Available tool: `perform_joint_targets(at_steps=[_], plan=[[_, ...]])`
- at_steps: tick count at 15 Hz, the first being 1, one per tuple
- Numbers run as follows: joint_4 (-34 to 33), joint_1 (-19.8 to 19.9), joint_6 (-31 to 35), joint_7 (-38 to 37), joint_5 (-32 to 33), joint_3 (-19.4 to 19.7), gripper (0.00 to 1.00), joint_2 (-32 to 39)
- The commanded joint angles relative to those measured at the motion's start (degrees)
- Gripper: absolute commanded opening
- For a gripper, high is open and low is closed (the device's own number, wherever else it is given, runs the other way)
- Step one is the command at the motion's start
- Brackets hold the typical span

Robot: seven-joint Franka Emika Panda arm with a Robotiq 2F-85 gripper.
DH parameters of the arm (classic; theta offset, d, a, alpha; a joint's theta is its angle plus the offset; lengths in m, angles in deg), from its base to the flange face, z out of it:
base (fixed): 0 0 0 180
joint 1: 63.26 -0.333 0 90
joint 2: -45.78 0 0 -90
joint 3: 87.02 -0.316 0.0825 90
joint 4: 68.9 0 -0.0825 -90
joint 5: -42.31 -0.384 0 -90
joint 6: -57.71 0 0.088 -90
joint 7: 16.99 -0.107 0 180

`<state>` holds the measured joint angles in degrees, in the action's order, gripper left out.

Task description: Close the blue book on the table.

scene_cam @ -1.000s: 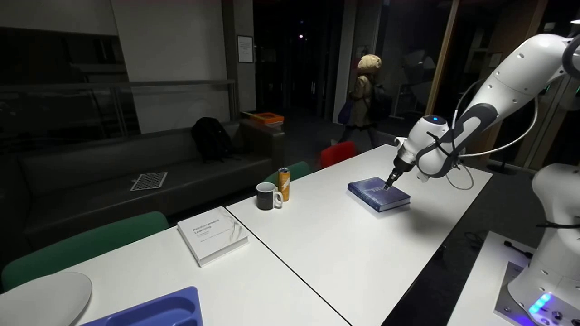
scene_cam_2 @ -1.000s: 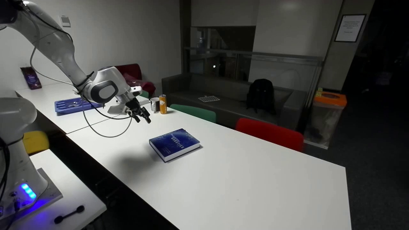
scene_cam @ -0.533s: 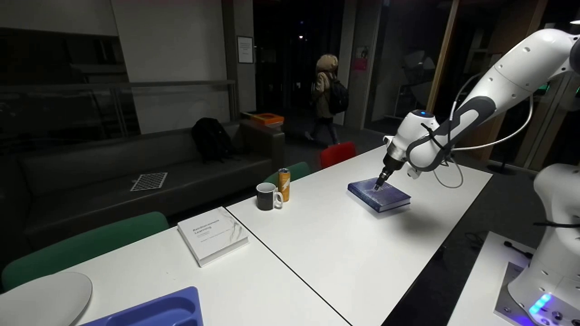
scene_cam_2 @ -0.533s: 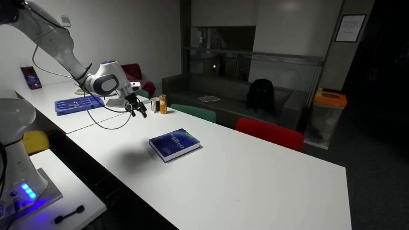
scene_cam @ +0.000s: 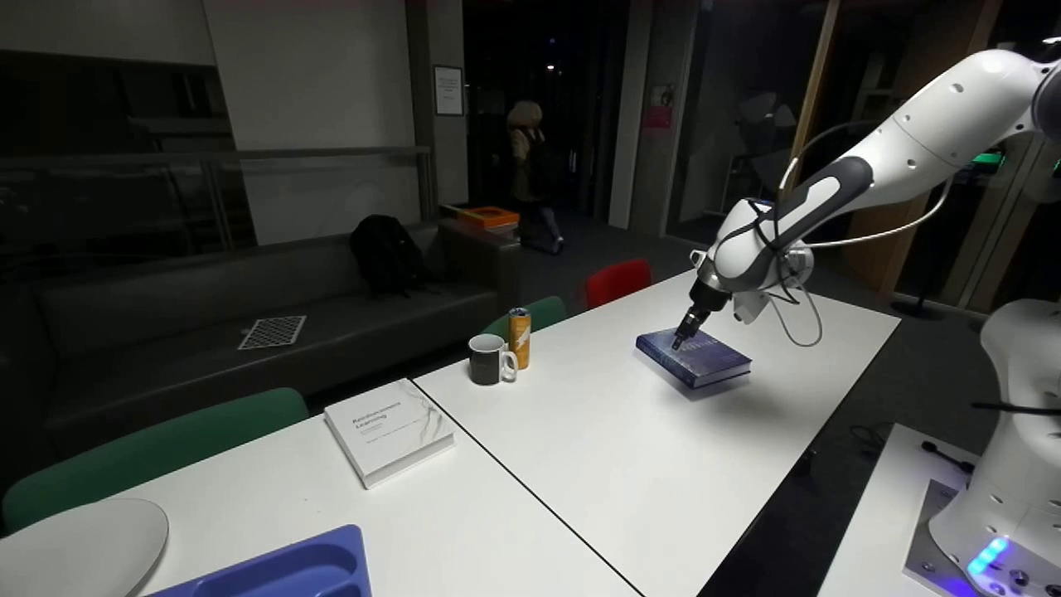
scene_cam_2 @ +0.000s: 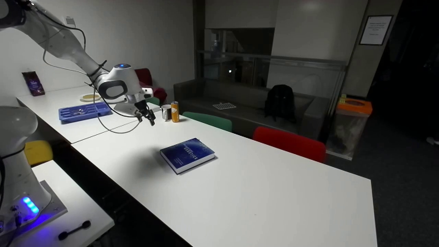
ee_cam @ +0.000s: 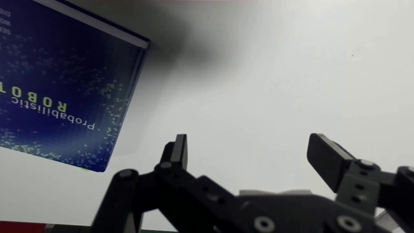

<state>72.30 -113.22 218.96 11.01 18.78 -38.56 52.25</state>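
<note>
White and long, the table [scene_cam_2: 274, 206] is carrying the blue book [scene_cam_2: 187, 154], which is lying flat and closed. You are holding the gripper [ee_cam: 248, 152] above the table, and its fingers [ee_cam: 326, 161] are standing wide apart, with the table showing between them. In the wrist view, the blue book is lying to the left of the fingers. In an exterior view, a mug [scene_cam: 486, 362] is standing just beside an orange can [scene_cam: 520, 338], and a white book [scene_cam: 390, 431] is lying near the mug.
</note>
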Motion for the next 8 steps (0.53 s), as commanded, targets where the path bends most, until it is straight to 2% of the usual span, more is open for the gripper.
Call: perform_joint_targets(at_steps=[1,4,8], plan=[[-6.3,4.8,-5.4,9.9,-11.8,-4.6,1.00,6.6],[-11.0,8.5,-7.2,14.2,-18.0,-7.5,1.00,13.4],[-16.4,12.0,-6.4,13.2,-18.7,-9.9,1.00,22.2]])
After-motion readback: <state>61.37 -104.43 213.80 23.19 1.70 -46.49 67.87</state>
